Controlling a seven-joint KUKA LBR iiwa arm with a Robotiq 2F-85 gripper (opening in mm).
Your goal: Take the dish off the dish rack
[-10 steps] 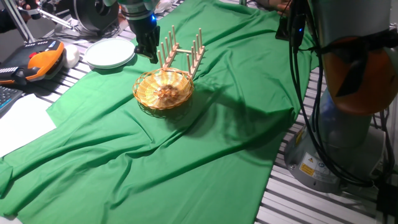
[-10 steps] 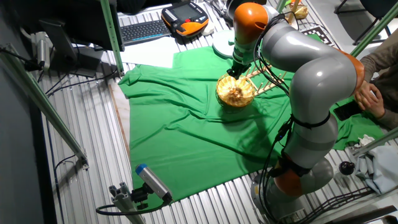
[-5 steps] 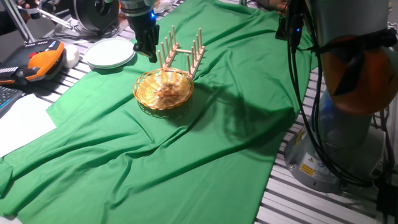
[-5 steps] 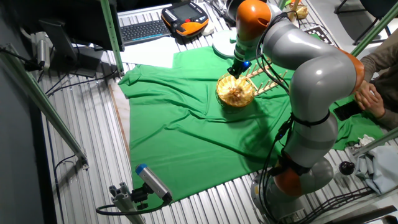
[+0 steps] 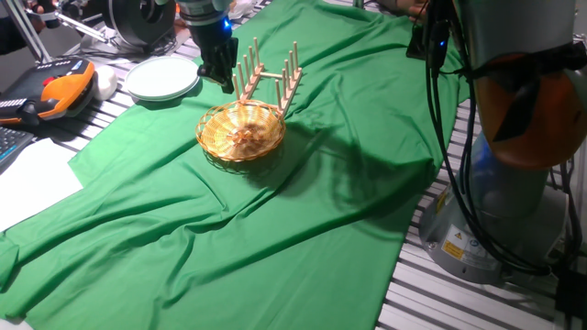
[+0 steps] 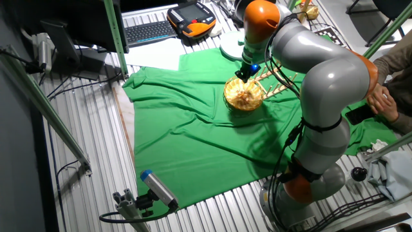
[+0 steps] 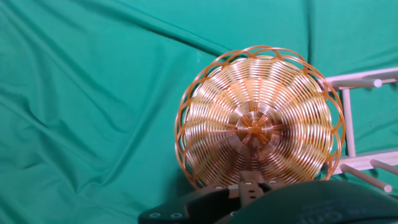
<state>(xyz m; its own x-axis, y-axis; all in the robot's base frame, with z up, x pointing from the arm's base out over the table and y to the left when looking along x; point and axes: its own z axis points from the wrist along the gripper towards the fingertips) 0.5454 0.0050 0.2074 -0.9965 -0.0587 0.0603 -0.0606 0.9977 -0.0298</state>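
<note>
The dish (image 5: 242,131), a round golden wicker bowl, lies upright on the green cloth (image 5: 275,229), just in front of the dish rack (image 5: 271,78) and touching its near end. The other fixed view shows the dish (image 6: 244,95) beside the rack (image 6: 277,84). My gripper (image 5: 223,82) hangs above the dish's far rim, left of the rack's pegs, apart from both. It looks closed with nothing in it. In the hand view the dish (image 7: 258,124) fills the centre, rack pegs (image 7: 354,79) show at the right, and only the gripper's dark housing shows at the bottom.
Stacked white plates (image 5: 162,78) sit left of the rack at the cloth's edge. An orange teach pendant (image 5: 60,92) and a keyboard (image 6: 149,31) lie beyond the cloth. The robot's base (image 5: 514,183) stands at the right, and a person's hand (image 6: 380,100) is near it.
The gripper has stayed still above the dish's far rim. The dish and rack have not moved.
</note>
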